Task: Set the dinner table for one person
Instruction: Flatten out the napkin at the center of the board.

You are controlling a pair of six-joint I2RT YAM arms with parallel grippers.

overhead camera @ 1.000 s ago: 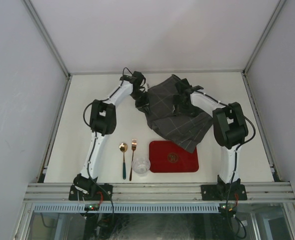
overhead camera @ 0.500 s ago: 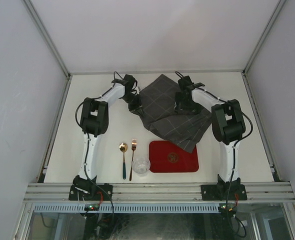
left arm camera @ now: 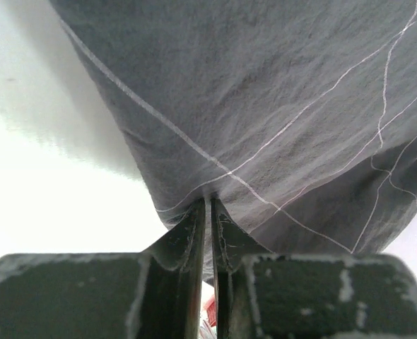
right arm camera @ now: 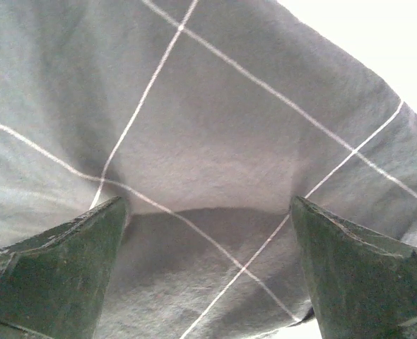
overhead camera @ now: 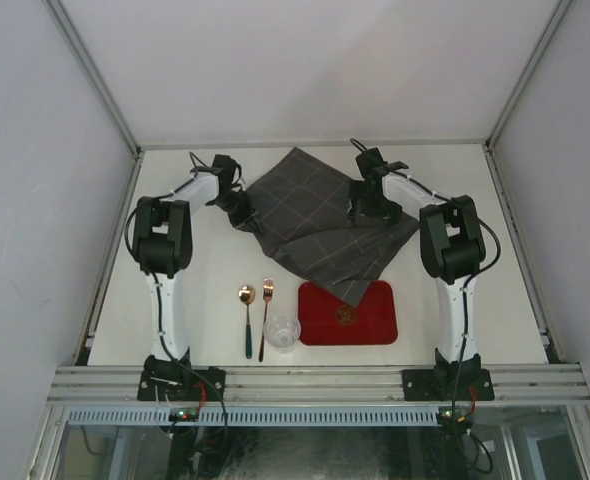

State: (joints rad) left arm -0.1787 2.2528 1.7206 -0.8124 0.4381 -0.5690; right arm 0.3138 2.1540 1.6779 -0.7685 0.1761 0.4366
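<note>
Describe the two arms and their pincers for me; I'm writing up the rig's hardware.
The left arm and right arm are slim white tubular links joined by bulky black motor housings, with thin black cables looping alongside. The left pincer and right pincer have dark wedge-shaped fingers with pale scuffed edges.

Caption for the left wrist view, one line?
Left gripper shut on an edge of the grey checked cloth, white tabletop beside it.

The cloth [overhead camera: 315, 215] blocks the far middle; tray [overhead camera: 367, 322], glass [overhead camera: 282, 332], fork [overhead camera: 265, 318], spoon [overhead camera: 247, 320] line the near edge; dinner table [overhead camera: 495, 270] sides free.
</note>
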